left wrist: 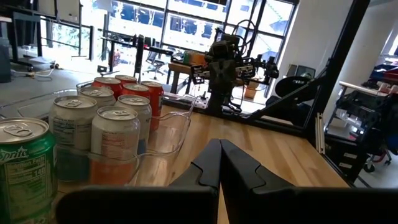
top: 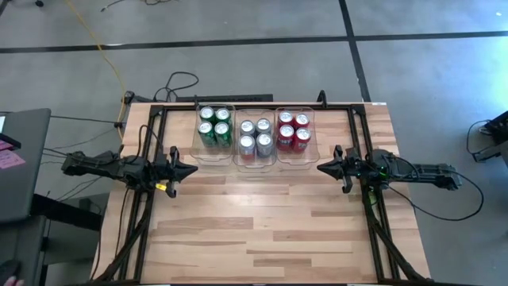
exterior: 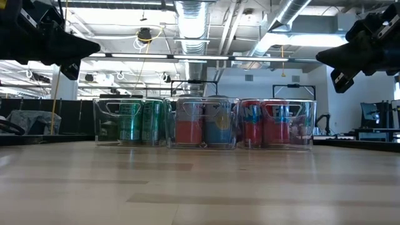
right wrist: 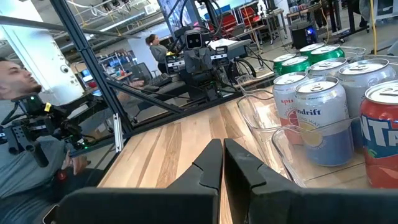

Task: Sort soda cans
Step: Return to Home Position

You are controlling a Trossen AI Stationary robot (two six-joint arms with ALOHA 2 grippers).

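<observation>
Sorting looks done: green cans (top: 214,125), silver cans (top: 255,137), red cans (top: 294,130) sit in three clear bins (top: 214,159) side by side at bench (top: 262,222) far edge; my left fingers (top: 187,169) and right fingers (top: 323,167) pressed together, empty, parked clear either side since nothing's left to pick
</observation>
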